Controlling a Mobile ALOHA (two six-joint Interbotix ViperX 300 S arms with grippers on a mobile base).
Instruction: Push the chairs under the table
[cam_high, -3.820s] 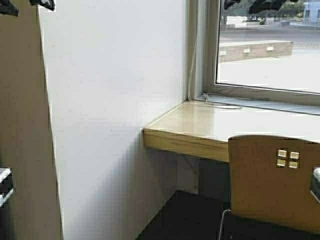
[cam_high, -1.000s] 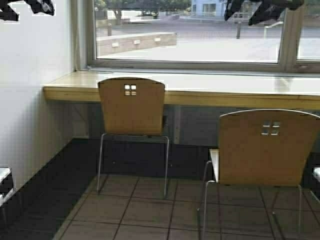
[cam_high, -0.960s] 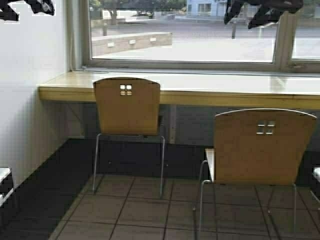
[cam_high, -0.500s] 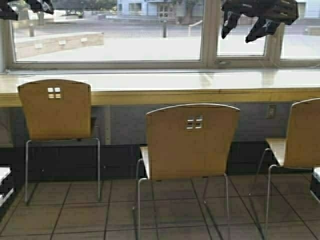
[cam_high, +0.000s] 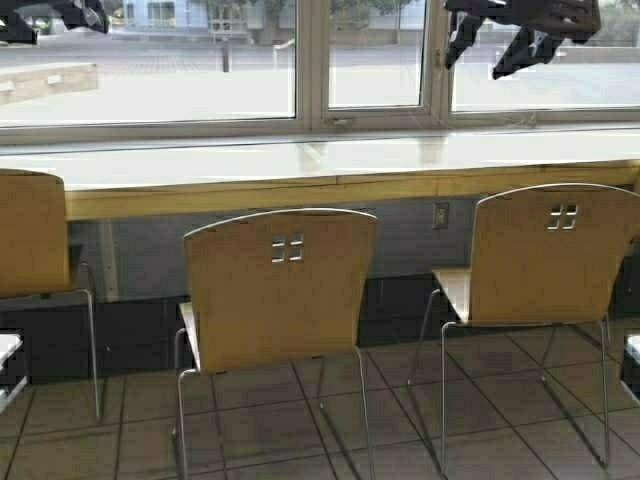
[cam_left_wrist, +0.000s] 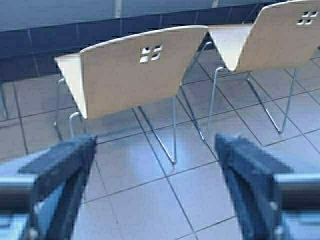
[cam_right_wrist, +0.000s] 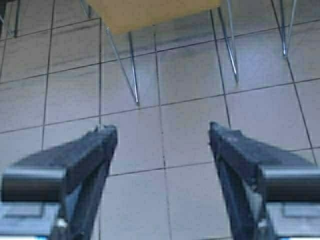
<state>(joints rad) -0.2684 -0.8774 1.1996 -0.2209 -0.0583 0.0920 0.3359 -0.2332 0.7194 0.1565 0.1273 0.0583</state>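
Observation:
Three light-tan chairs face the long pale table (cam_high: 300, 185) under the window. The left chair (cam_high: 30, 235) is cut off by the frame's edge and stands close to the table's front edge. The middle chair (cam_high: 280, 290) and the right chair (cam_high: 550, 255) stand back from it on the tiles. Both show in the left wrist view, the middle chair (cam_left_wrist: 135, 65) and the right chair (cam_left_wrist: 280, 30). My left gripper (cam_left_wrist: 155, 145) is open, empty, raised above the floor. My right gripper (cam_right_wrist: 162, 132) is open and empty, with a chair's tan edge (cam_right_wrist: 150, 10) ahead of it.
A window (cam_high: 150, 70) runs along the wall behind the table. A wall socket (cam_high: 440, 215) sits under the table. Tiled floor (cam_high: 400, 420) lies between me and the chairs. Parts of my frame show at the lower left (cam_high: 8, 360) and lower right (cam_high: 632, 365).
The robot has moved to the right along the table. The whole scene has shifted left, the left chair has slid to the frame's edge and the right chair has come fully into view.

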